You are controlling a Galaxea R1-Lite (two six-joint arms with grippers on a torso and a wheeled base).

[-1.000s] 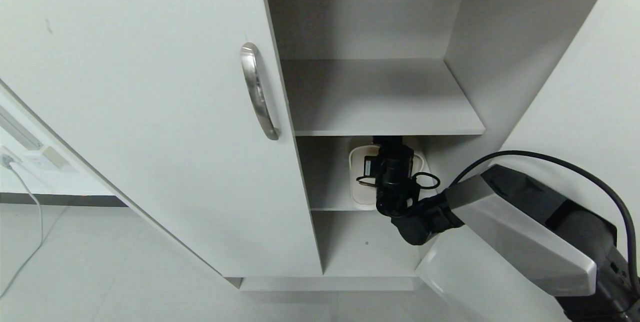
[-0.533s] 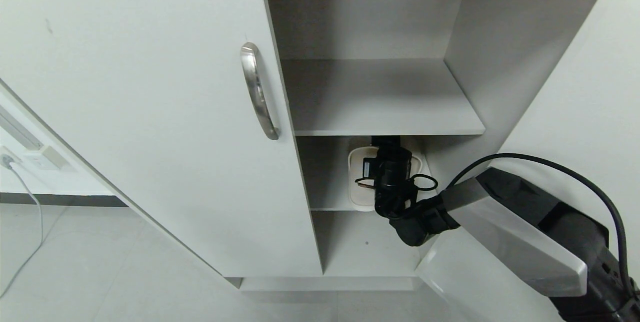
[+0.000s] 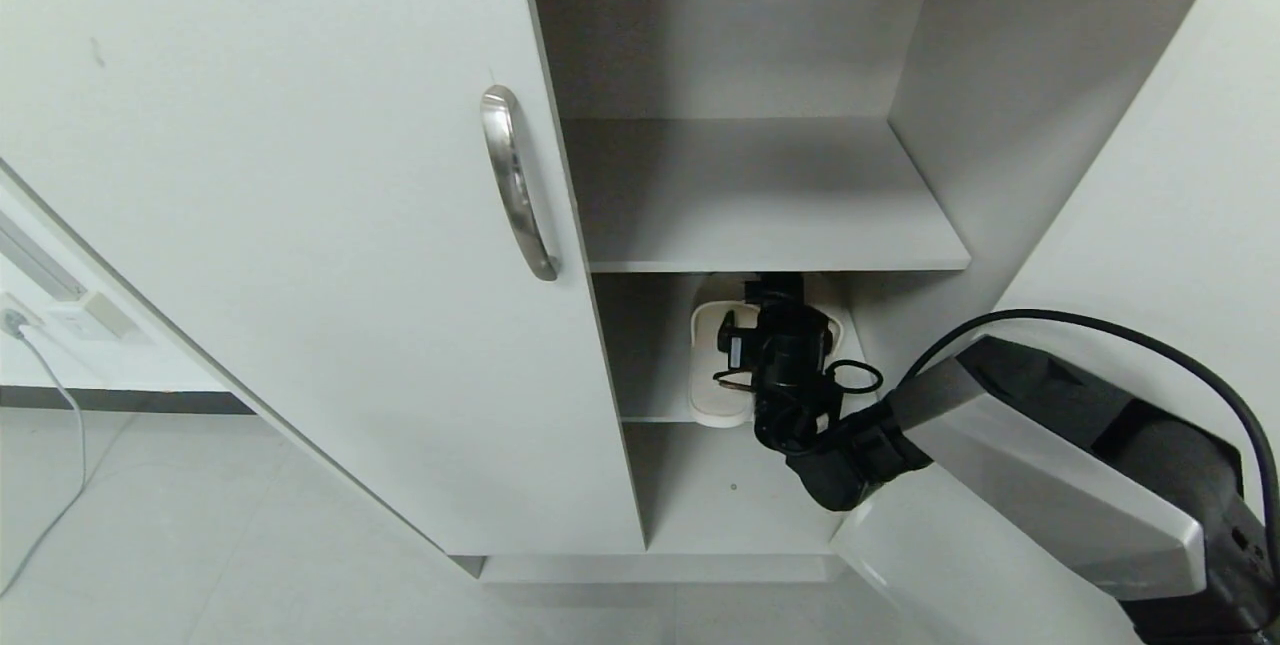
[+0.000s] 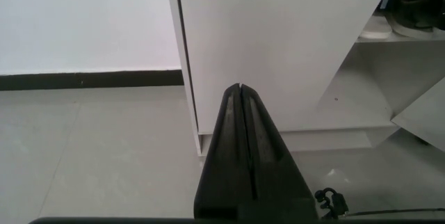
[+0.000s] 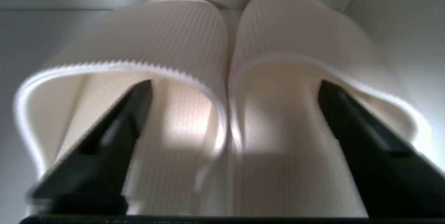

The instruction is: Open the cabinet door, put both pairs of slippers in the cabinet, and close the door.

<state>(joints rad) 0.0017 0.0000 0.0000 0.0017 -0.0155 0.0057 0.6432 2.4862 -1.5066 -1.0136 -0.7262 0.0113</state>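
A pair of white ribbed slippers (image 3: 715,375) lies side by side on the cabinet's middle shelf (image 3: 655,365), toes pointing inward. My right gripper (image 3: 775,290) reaches into that compartment from the front, over the slippers. In the right wrist view the right gripper (image 5: 235,92) is open, with one finger (image 5: 104,154) over the opening of one slipper (image 5: 160,43) and the other finger over the second slipper (image 5: 306,36). My left gripper (image 4: 238,90) is shut on nothing, low over the floor, facing the cabinet's closed door.
The cabinet's left door (image 3: 280,205) with its metal handle (image 3: 515,185) is closed; the right door (image 3: 1180,195) stands swung open beside my right arm. The upper shelf (image 3: 760,195) and bottom compartment (image 3: 720,495) hold nothing. A socket and cable (image 3: 60,325) sit on the wall at left.
My right wrist shifted slightly left, then drew back a little toward me. The slipper pair slid a touch to the left on the shelf.
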